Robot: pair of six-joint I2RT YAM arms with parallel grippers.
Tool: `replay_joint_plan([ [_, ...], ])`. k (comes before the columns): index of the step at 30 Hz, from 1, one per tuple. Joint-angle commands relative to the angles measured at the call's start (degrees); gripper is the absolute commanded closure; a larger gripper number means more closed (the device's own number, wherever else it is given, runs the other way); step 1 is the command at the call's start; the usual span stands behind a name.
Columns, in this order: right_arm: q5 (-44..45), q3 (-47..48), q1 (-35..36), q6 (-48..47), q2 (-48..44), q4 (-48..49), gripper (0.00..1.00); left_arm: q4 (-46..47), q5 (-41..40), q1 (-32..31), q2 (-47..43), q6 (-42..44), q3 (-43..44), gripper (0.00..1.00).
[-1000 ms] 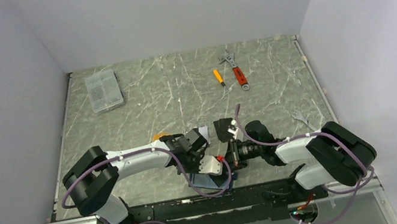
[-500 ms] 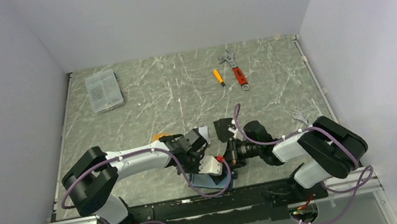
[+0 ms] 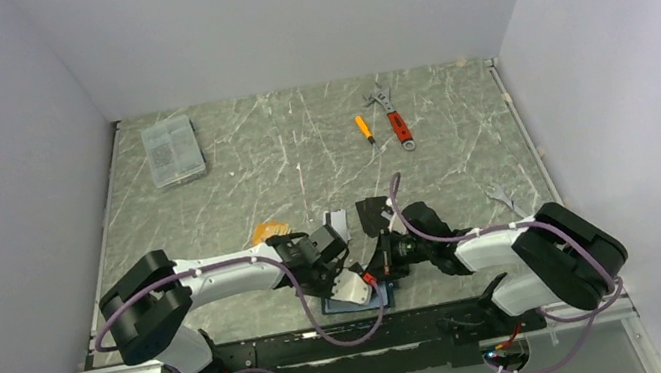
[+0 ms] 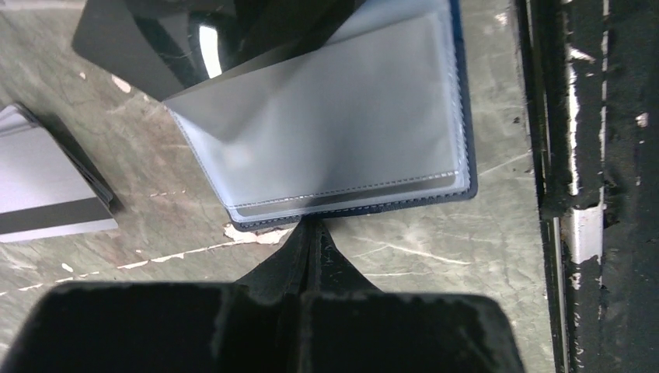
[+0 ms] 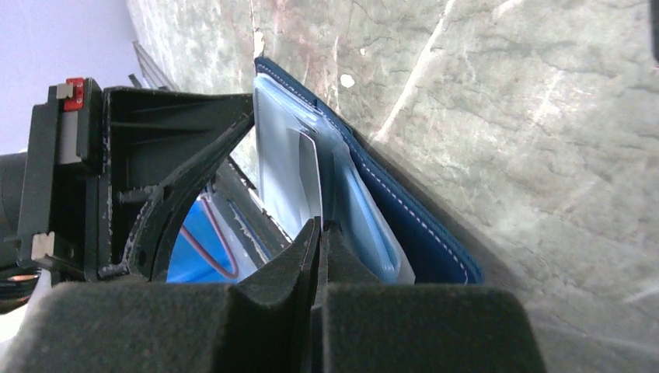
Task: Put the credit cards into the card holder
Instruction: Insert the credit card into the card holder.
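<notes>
- Left gripper (image 4: pixel 311 233): fingers fully together with nothing between them. The closed tip bears on the near stitched rim of the navy blue folding card holder (image 4: pixel 365 132), which lies open with its pale clear-grey pockets facing up.
- Right gripper (image 5: pixel 319 230): fingers likewise together. A thin card runs straight into the fingertip line at the card holder's pocket, so the card is judged to be pinched.
- Card holder location: at the near edge of the grey marbled table (image 3: pixel 302 161), just in front of the black base rail (image 3: pixel 440 318), between the two grippers. Its long axis runs left to right, parallel to that rail.
- Pocket contents: no card shows in the pockets visible from the left wrist.
- Credit cards: one is in the right gripper at the card holder; the others lie beyond it, farther from the bases. The orange-tan card (image 3: pixel 268 229) is on the left arm's side, apart from the others. The white-grey card (image 3: pixel 334 217) and the black cards (image 3: pixel 372 212) sit side by side just past both grippers.
- Governing relation: every card but the held one lies outward from both closed tips. The white-grey card is nearest the left gripper, just left of its fingers in the left wrist view.
- Step in hand (judgement): loading a card into a pocket.
- Next move (judgement): the left gripper, gripping nothing, is the freer arm to reach out for a card. Lifting it off the rim may let the card holder shift under the held card.
</notes>
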Motion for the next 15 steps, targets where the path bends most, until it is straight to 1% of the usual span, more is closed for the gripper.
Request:
replay_joint_plan([
  [1, 6.69, 1.08, 0.29, -2.98, -2.95, -8.77, 1.0, -3.89, 10.26, -3.17, 3.76, -0.24, -3.68, 1.0],
  [4, 6.79, 1.5, 0.3, -3.53, -3.54, -10.14, 1.0, -4.03, 10.78, -4.17, 3.68, -0.37, -3.43, 1.0],
  [15, 7.8, 0.92, 0.29, -4.43, -0.24, -8.34, 1.0, -3.8, 10.1, -5.5, 4.37, -1.14, -3.18, 1.0],
])
